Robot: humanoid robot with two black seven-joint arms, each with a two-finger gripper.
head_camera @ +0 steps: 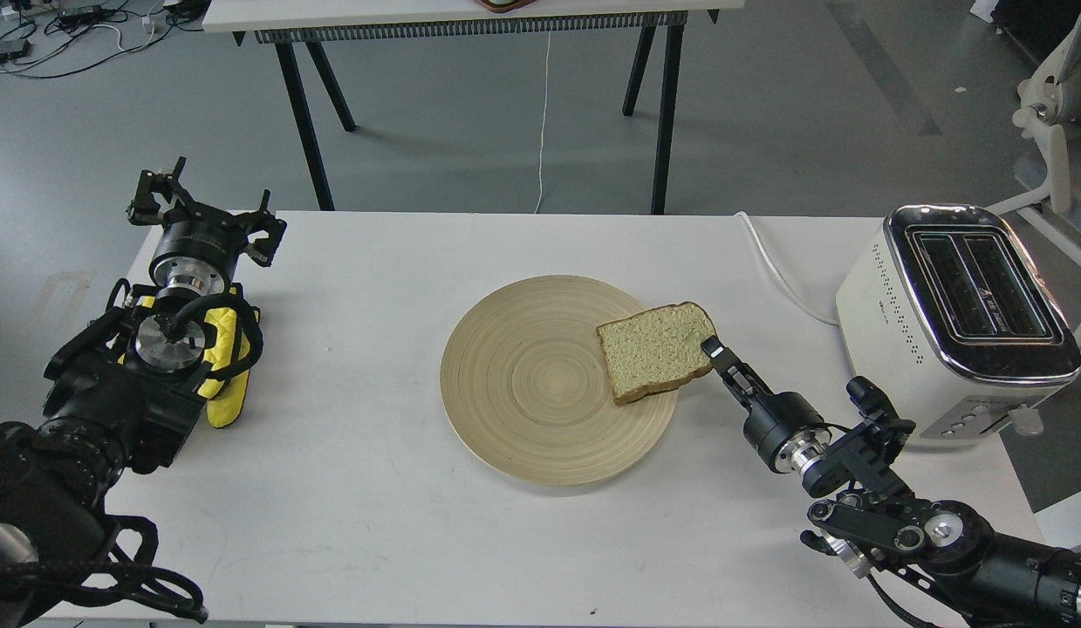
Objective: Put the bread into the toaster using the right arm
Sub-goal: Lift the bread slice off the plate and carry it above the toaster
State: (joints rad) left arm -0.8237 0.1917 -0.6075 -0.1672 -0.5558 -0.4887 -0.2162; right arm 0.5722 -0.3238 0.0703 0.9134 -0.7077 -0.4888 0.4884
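Step in hand: I judge I am taking hold of the bread [660, 351] with my right tool [713, 349], ahead of lifting it toward the toaster [889, 305].
Bread: one slice lying on the right part of the wooden plate [523, 384], its right corner hanging over the plate rim.
Right tool: its tip is at the slice's right edge, touching or nearly so; I cannot tell whether the fingers are apart or already pinching the crust.
Left tool [169, 194]: raised near the tabletop's [374, 253] left edge, well apart from the plate, fingers apart and holding nothing; a yellow cloth [229, 366] sits by that arm.
Toaster: at the right edge, both slots on top look free.
Doing it well: pinch the crust edge firmly, lift clear of the plate, turn the slice upright, line it up with one slot, lower gently.
Writing: a small mark on the toaster's side and a logo between the slots, both too small to read.
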